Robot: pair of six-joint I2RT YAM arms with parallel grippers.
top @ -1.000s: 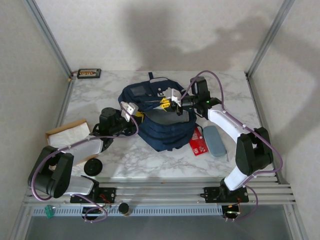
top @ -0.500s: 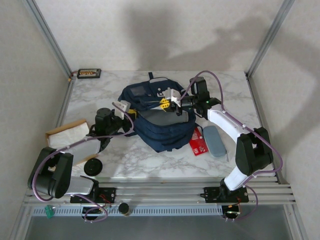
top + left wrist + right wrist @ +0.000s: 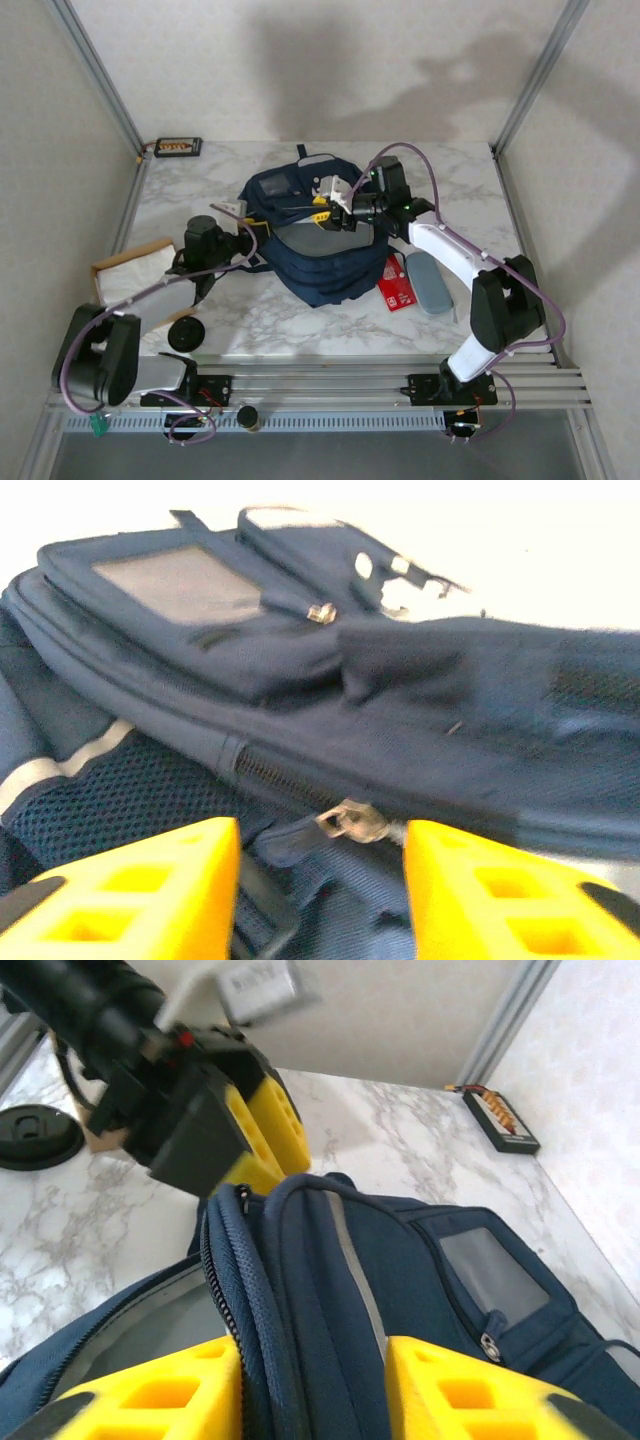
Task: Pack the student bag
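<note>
The navy student bag (image 3: 325, 262) lies in the middle of the table, its main opening showing a grey lining. My right gripper (image 3: 322, 208) hangs over its top; in the right wrist view the right gripper (image 3: 313, 1360) is open around the bag's raised rim (image 3: 300, 1260), with zipper teeth and pale stripe between the yellow fingers. My left gripper (image 3: 243, 222) sits at the bag's left edge. In the left wrist view the left gripper (image 3: 320, 850) is open, with a metal zipper pull (image 3: 352, 821) just ahead of the gap, untouched.
A red booklet (image 3: 398, 283) and a grey-blue oblong case (image 3: 430, 282) lie right of the bag. A cardboard box (image 3: 135, 270) and a black disc (image 3: 187, 333) sit at the left, under the left arm. A small dark tray (image 3: 178, 147) rests at the back left corner.
My left gripper has slid leftward along the bag's left side. My right gripper has shifted slightly left, opening around the bag's rim.
</note>
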